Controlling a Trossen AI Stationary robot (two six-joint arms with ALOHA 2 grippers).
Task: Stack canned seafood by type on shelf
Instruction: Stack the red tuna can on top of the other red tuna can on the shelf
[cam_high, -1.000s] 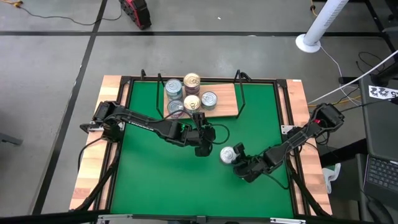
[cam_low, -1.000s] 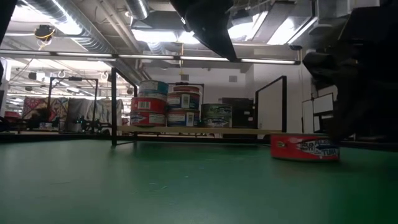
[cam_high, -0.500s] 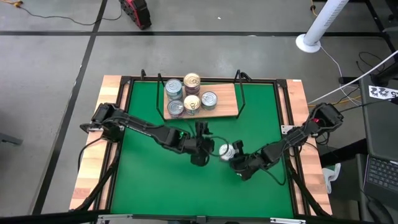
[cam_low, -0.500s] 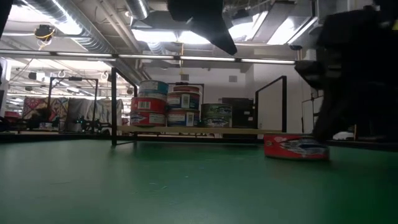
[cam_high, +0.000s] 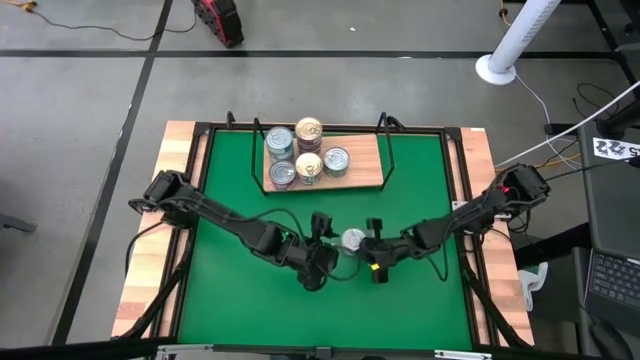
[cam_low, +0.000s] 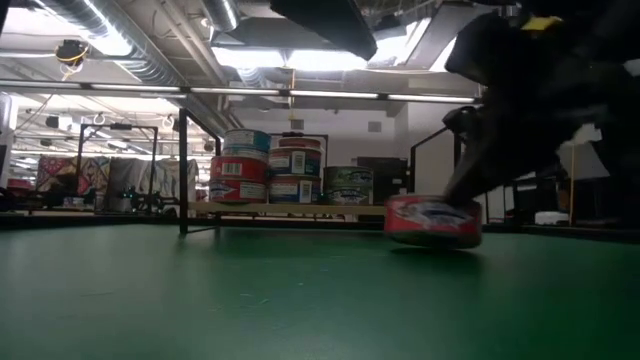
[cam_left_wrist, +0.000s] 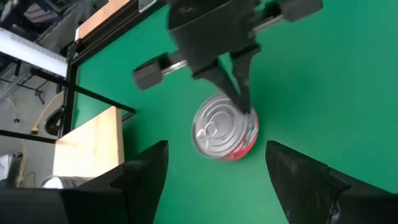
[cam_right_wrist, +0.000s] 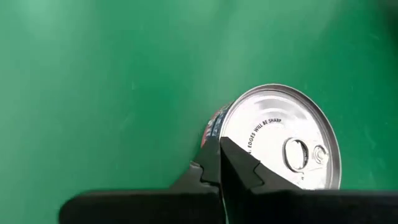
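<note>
Pinching in its closed fingertips the rim of a short round red-labelled tin with a silver lid (cam_high: 352, 239), the right gripper (cam_high: 373, 258) carries it tilted toward the left gripper (cam_high: 322, 243), whose fingers stand wide apart just beyond, ready to receive it. Farther off, stacked tins (cam_high: 296, 152) wait on the light wooden shelf (cam_high: 362, 165).

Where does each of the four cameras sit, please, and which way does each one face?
High view: overhead, facing down; both arms, shelf, red tin.
Low view: table height, facing across the mat to the shelf; the right arm looms by the tin.
Left wrist view: above the tin, between the open left tool; right tool opposite.
Right wrist view: its shut tool against the tin's rim.
All four share the red tin.
</note>
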